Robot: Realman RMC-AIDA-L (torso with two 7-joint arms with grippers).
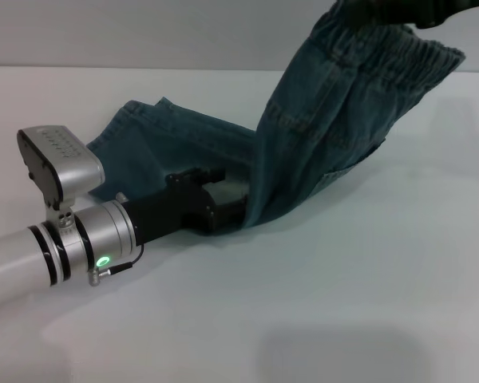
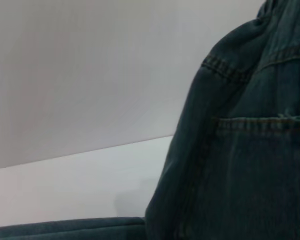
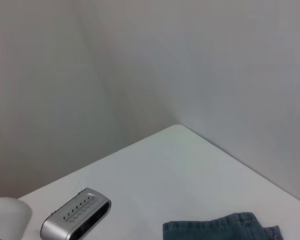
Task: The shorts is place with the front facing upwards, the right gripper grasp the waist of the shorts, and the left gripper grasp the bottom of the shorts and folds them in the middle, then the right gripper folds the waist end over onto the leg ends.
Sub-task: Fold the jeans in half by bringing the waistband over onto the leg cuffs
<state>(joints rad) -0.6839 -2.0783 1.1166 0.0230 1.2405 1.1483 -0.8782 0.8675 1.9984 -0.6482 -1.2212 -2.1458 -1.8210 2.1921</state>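
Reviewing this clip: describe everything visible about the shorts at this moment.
The shorts are blue-green denim with visible seams, a stitched pocket and a gathered elastic waistband. The waist end is lifted high at the far right, where the right end effector, mostly out of frame, holds it. The cloth hangs in a steep drape down to the white table. The leg ends lie flat on the table at the far left. The left end effector sits at the foot of the drape, its open fingers visible beside the fabric.
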